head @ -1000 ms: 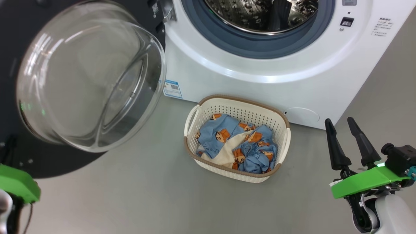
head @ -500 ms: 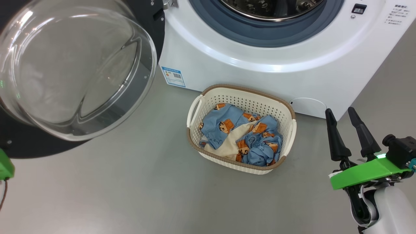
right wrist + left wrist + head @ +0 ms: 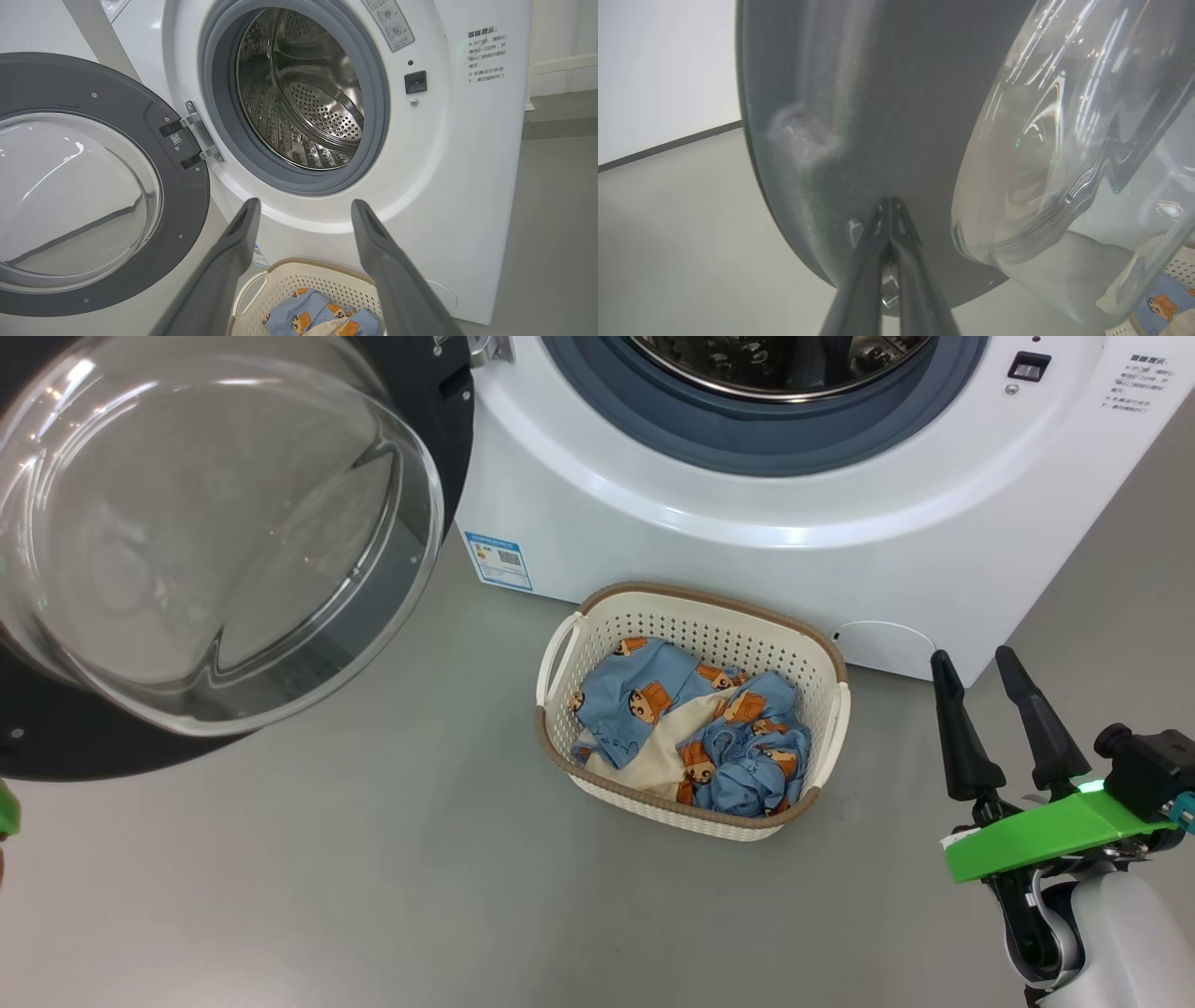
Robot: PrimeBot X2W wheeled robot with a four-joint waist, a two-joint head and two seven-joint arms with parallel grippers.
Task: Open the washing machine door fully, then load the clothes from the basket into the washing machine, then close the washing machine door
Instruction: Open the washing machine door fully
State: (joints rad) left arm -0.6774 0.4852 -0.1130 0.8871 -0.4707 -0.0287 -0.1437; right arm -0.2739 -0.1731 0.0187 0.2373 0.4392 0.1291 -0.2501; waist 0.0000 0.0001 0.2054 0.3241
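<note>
Fingers of left gripper (image 3: 889, 205) pinched together on nothing, tips against the dark inner ring of the washing machine door (image 3: 808, 70), lower middle of the left wrist view; right gripper (image 3: 971, 656) spread and empty, lower right of the head view; to finish the swing well, push on the ring, not the glass bowl (image 3: 205, 523) (slippery, curved); follow the hinge (image 3: 196, 135) arc; counted: one door, one washing machine (image 3: 653, 551), one basket (image 3: 709, 602) centre frame, clothes (image 3: 644, 695) inside, seemingly two garments.

Washing machine door (image 3: 75, 756) and drum (image 3: 775, 364) partly beyond the head view's edges; sticker (image 3: 498, 560) print seemingly illegible.
</note>
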